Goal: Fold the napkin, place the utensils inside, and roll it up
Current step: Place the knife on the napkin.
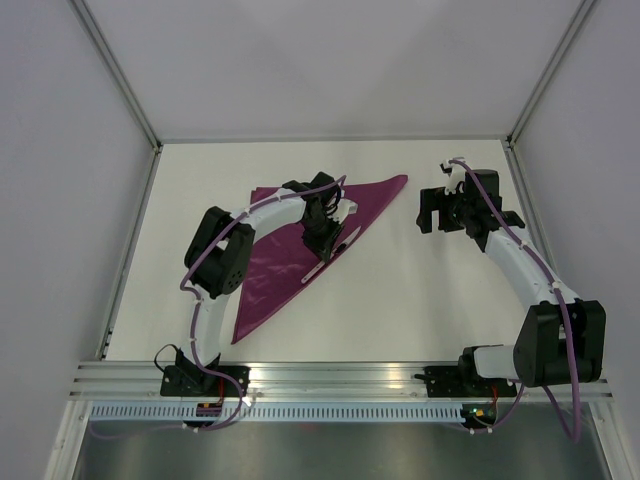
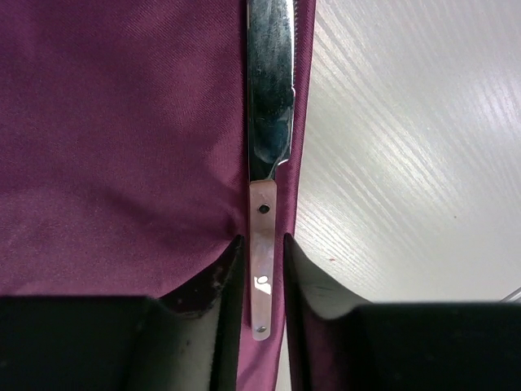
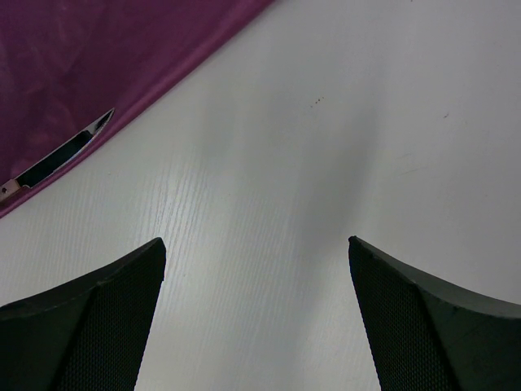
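The plum-purple napkin [image 1: 270, 270] lies folded into a triangle on the white table. A knife [image 1: 331, 254] with a shiny blade and a pale handle lies along its right folded edge. In the left wrist view the knife [image 2: 269, 98] rests on the napkin [image 2: 114, 138]. My left gripper [image 2: 262, 240] straddles the pale handle, with a thin gap on each side. In the top view the left gripper [image 1: 325, 235] is over the napkin's edge. My right gripper [image 1: 455, 215] is wide open and empty above bare table, right of the napkin. The right wrist view shows the napkin's corner [image 3: 98, 49] and the knife [image 3: 69, 147].
The white table [image 1: 400, 300] is walled by grey panels at the back and both sides. An aluminium rail [image 1: 340, 375] with the arm bases runs along the near edge. My right gripper [image 3: 256, 240] has only tabletop beneath it.
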Robot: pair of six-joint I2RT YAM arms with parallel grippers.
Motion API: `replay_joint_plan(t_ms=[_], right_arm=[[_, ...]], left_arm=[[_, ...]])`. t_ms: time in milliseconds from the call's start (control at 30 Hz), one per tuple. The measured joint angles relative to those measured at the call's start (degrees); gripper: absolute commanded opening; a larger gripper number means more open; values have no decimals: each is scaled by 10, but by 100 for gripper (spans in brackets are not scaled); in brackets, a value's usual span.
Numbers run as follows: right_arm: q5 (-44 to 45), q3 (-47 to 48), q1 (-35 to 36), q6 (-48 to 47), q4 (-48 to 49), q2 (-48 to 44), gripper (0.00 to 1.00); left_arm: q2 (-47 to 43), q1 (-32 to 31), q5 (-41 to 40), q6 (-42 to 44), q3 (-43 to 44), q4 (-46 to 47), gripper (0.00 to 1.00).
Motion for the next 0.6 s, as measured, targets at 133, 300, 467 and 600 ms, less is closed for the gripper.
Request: replay_joint_plan(t_ms=[133,300,467,600], right_arm=[[0,0,0,0,0,0,98],[0,0,0,0,0,0,98],[-2,0,0,0,0,0,98],[-16,0,9,-7,-2,-10,98]], left_arm=[[0,0,0,0,3,-3,38],[0,0,0,0,10,-4,46],[-13,0,0,-6,24,-8,52],[-60,3,-18,-34,40,-13,56]])
